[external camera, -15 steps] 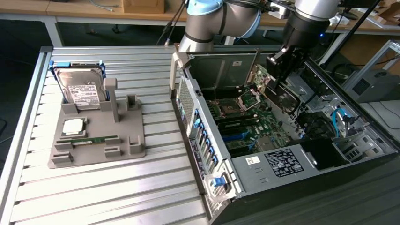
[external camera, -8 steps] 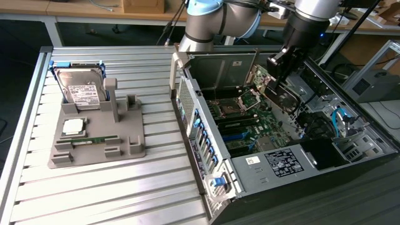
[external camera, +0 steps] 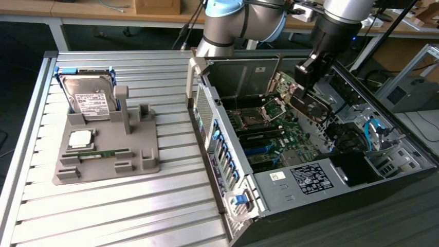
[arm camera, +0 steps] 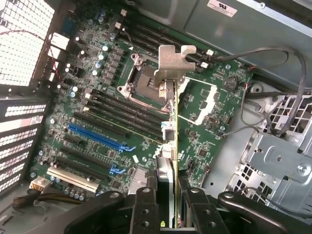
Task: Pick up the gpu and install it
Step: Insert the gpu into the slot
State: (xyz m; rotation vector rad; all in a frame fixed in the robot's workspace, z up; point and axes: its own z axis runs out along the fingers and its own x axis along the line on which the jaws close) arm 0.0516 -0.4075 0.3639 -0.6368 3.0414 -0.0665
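The slatted table (external camera: pixel 103 206) carries an open computer case (external camera: pixel 205 113) lying on its side. At 9 o'clock of the case in the exterior view there is a grey fixture (external camera: pixel 103 170) with a hard drive (external camera: pixel 89 100) standing in its 12 o'clock end. Inside the case the motherboard (external camera: pixel 274 139) faces up, and the Universal Robots arm (external camera: pixel 240 20) reaches in over it from 12 o'clock. The gpu (arm camera: pixel 168 131) is off the fixture and hangs over the motherboard's middle, not seated in any slot. The gripper (arm camera: pixel 170 195) has its jaws partly closed, clamped on the 2 flat faces of the thin card around the middle of its length. The card's long axis runs out past the jaws on both sides, and the silver end bracket (arm camera: pixel 173 58) is at one tip. The blue expansion slot (arm camera: pixel 95 135) appears to lie off to one side of the card, roughly 7 o'clock of it in the exterior view, with its length skewed to the card's edge.
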